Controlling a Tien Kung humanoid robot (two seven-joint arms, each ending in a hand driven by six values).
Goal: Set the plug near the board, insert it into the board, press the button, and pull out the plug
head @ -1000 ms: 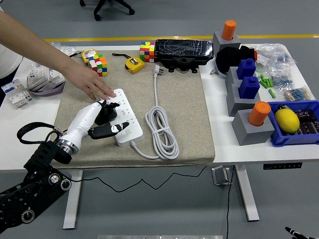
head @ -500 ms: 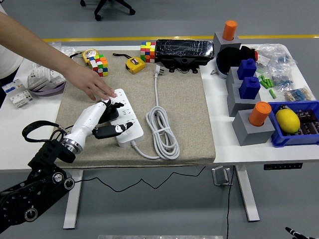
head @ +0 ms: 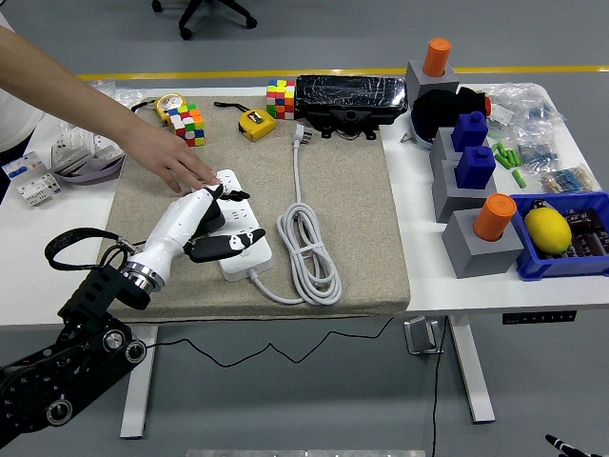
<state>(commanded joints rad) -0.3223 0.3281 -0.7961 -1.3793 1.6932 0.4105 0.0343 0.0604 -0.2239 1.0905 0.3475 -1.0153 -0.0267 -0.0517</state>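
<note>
Where the white power strip [head: 238, 224] lies on the beige felt mat [head: 352, 219], the robot's left hand [head: 205, 224] rests over its left side, fingers spread open around a black plug [head: 211, 217] that is mostly hidden beneath them. Whether the plug's pins sit in a socket cannot be seen. A person's hand [head: 176, 160] presses flat on the strip's far end. The strip's smooth white cable [head: 309, 243] loops in coils beside it, ending in a three-pin plug [head: 302, 136].
</note>
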